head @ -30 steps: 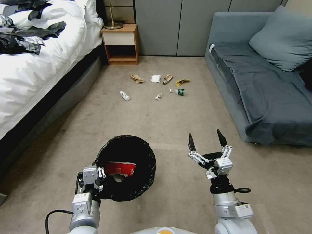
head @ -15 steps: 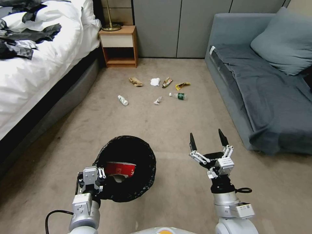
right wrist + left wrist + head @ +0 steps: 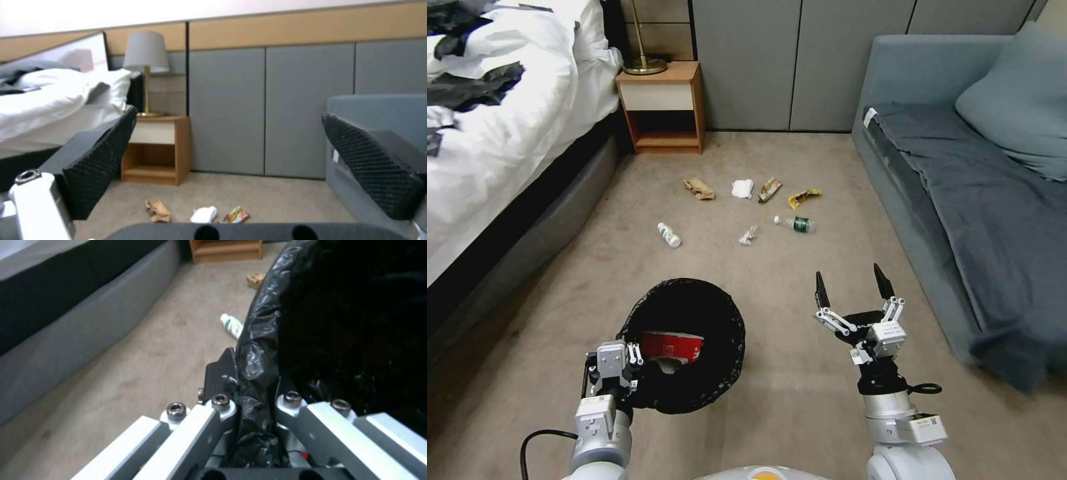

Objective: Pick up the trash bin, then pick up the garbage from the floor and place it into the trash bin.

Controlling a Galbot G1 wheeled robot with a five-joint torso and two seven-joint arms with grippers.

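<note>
My left gripper (image 3: pixel 638 360) is shut on the left rim of the trash bin (image 3: pixel 720 313), whose black liner bag shows pinched between the fingers in the left wrist view (image 3: pixel 254 396). A red-and-white carton (image 3: pixel 672 347) lies inside the bin. Ahead, the garbage is scattered on the carpet: a brown paper scrap (image 3: pixel 699 189), a white tissue (image 3: pixel 742 189), two snack wrappers (image 3: pixel 770 190), a green-label bottle (image 3: pixel 795 224), a small white bottle (image 3: pixel 668 235) and a crumpled bit (image 3: pixel 748 235). My right gripper (image 3: pixel 854 287) hangs open and holds nothing, short of the litter.
A bed (image 3: pixel 494 147) with white bedding and dark clothes runs along the left. A wooden nightstand (image 3: pixel 660 107) with a lamp stands at the back wall. A grey sofa (image 3: pixel 960 200) lines the right. Open carpet lies between them.
The whole picture has shifted: the camera has moved forward, so the litter, nightstand and sofa sit nearer and lower. Both arms keep their pose, with the bin still held.
</note>
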